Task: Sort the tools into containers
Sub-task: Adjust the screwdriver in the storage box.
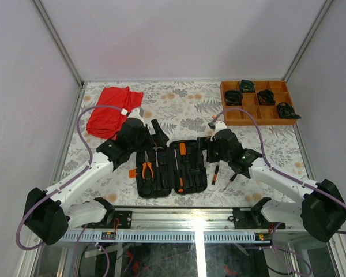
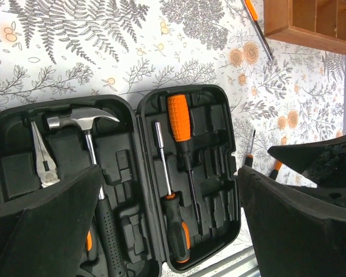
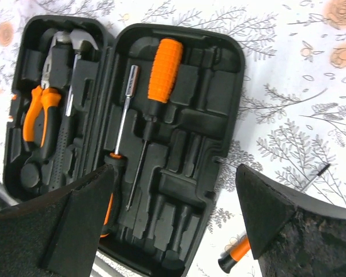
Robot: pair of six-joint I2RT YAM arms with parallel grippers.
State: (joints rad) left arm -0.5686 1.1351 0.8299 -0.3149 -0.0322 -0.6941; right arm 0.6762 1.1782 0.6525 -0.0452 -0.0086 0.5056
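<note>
Red cloth (image 1: 111, 111): one, lying far left.
Left gripper (image 2: 168, 172): fingers spreading wide, gripping nothing.
Tool case (image 3: 202, 115): one, black, round-cornered, lying open at table centre.
Left half: one silver-headed hammer (image 2: 83, 120) and one orange-handled pliers (image 3: 41, 109), sitting in slots.
Right half: two slotted screwdrivers (image 3: 164, 69).
Loose screwdrivers (image 1: 215, 173): three, two lying just right of the case and one by the wooden tray.
Right gripper (image 3: 175, 168): fingers parted, empty.
Wooden tray (image 1: 259, 122): one, far right, holding apparently four black coils (image 1: 233, 97).

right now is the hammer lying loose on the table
No, the hammer sits in the left half of the open tool case, beside the pliers.
</note>
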